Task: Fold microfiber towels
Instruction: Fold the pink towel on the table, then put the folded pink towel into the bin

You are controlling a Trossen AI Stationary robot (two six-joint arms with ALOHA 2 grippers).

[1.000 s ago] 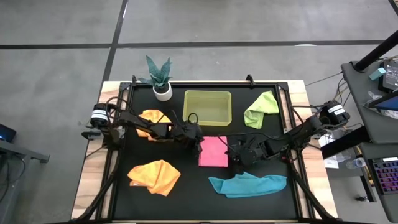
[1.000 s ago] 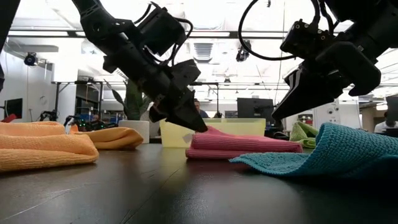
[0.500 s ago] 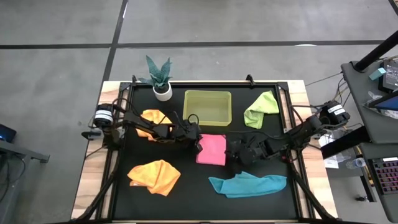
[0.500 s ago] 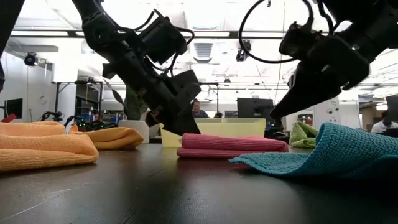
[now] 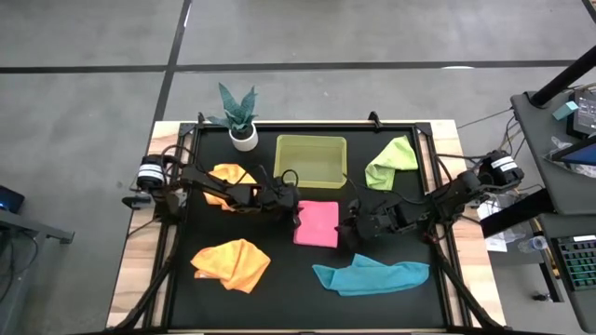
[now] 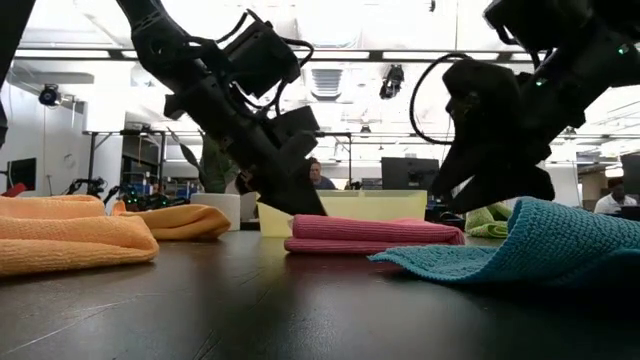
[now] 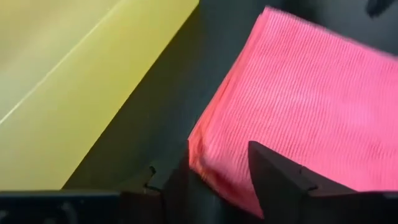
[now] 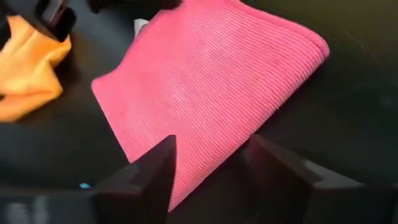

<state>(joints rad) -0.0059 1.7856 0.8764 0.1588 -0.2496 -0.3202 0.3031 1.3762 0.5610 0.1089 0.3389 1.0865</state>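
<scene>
You have the pink towel (image 5: 318, 223) folded flat between your left gripper (image 5: 294, 213) and right gripper (image 5: 352, 226), both spread and letting go at its edges, so next lift clear toward an unfolded towel.

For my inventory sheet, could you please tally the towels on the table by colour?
Orange: 2
Pink: 1
Teal: 1
Lime green: 1
Total: 5 towels
</scene>
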